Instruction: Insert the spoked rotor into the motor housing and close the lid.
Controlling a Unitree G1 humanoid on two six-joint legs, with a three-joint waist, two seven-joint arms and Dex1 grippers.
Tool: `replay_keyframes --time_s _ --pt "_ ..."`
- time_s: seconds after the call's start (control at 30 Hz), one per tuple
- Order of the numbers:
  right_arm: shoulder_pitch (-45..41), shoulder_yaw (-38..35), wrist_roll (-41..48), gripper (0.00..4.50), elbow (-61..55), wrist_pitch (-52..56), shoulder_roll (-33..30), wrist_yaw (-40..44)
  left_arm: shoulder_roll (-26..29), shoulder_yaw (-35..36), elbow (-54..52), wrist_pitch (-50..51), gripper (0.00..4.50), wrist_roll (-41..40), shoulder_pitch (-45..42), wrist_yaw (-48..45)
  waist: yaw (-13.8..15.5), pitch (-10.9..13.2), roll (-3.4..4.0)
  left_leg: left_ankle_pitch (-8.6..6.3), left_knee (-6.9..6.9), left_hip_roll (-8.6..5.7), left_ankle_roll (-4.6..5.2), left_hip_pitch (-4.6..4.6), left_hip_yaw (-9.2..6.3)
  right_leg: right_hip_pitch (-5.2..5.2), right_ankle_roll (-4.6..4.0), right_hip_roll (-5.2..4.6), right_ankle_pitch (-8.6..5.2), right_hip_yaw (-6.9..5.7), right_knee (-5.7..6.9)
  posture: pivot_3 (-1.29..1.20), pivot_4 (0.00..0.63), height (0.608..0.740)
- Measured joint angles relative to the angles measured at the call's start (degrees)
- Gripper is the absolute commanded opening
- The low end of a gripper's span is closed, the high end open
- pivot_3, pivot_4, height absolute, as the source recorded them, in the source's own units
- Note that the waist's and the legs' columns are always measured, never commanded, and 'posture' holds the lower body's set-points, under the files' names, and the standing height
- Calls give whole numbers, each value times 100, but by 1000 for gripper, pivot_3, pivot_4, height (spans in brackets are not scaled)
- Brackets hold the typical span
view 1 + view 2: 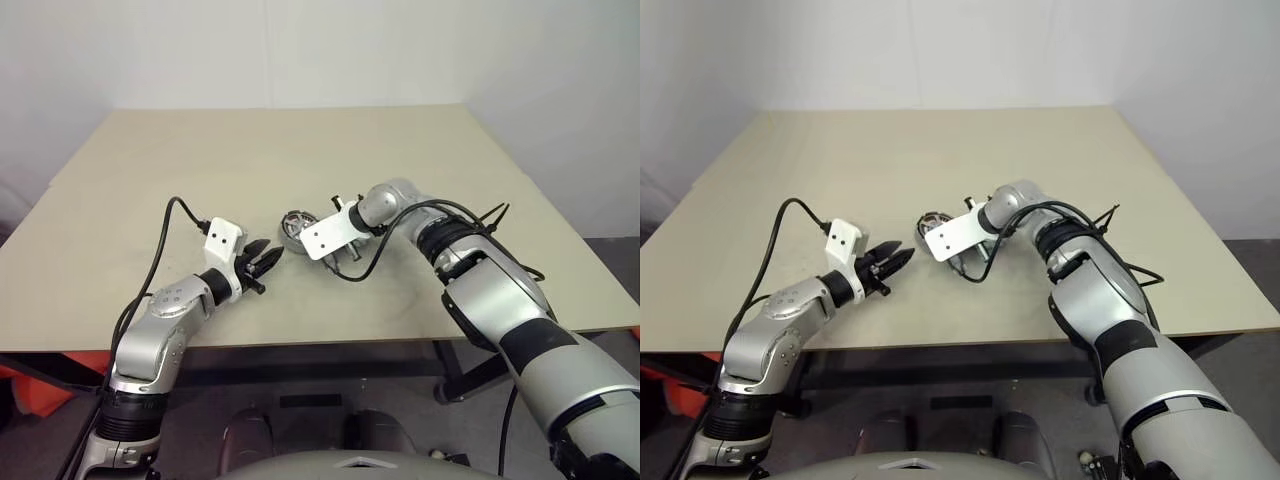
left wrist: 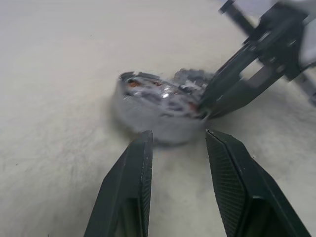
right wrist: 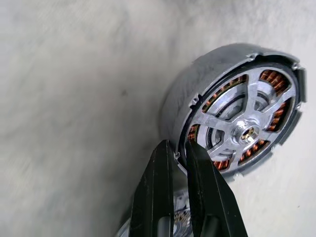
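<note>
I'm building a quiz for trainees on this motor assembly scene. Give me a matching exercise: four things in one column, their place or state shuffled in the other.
Things:
1. left tool
2. right tool
3. spoked rotor
4. table

Place or state:
a. seated inside the motor housing
b. fingers apart, empty, just short of the motor housing
c. fingers pinched on the motor housing's rim
d. beige, bearing the motor housing

Pairs: 1-b, 2-c, 3-a, 4-d

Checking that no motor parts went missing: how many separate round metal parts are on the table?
2 can be made out: the motor housing, spoked rotor seated inside, mid-table by the right gripper; the notched lid just to its right. Others may be hidden.
</note>
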Motion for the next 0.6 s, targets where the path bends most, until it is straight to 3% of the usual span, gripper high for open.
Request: replay_keyframes --time_s 0.47,0.6 --pt "242 -154 230 489 -453 164 4 460 55 -25 264 -151 1775 110 -71 18 -8 2 2 0 0 5 1 -5 0 -10 -10 1 -6 -10 6 0 0 740" --pt "349 -204 387 1412 -726 208 -22 753 64 -25 273 -198 1775 122 -96 18 -5 2 2 0 0 5 1 -2 0 -7 -10 0 -6 -10 6 0 0 740"
